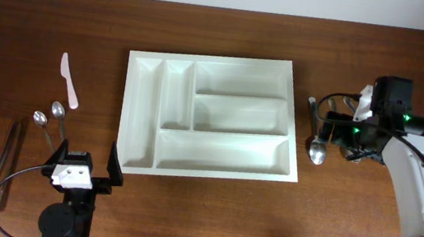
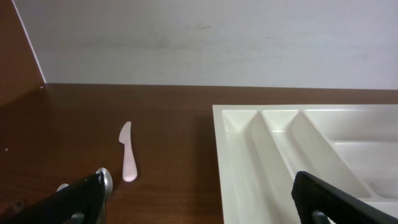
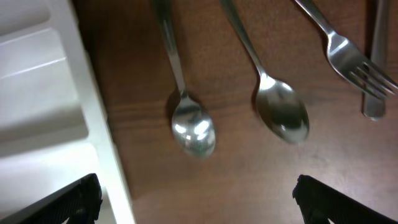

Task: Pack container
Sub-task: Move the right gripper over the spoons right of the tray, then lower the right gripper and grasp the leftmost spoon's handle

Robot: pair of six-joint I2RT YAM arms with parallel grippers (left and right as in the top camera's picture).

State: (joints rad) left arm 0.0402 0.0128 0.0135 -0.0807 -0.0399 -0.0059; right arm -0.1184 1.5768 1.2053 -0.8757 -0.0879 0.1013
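Two open, empty: left gripper (image 1: 88, 161) at table's (image 1: 205, 226) front edge; right gripper (image 3: 199, 208) over spoons (image 3: 194, 132), likely to fill bare container (image 1: 216, 148).

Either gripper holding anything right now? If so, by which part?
Nothing is held. The left gripper is open and empty beside the container. The right gripper is open above a spoon lying free on the table.

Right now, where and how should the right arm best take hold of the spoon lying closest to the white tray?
By its slim handle, just behind the bowl, from straight overhead, fingers straddling it crosswise. The spoon lies flat, with gaps either side toward the container and the second spoon.
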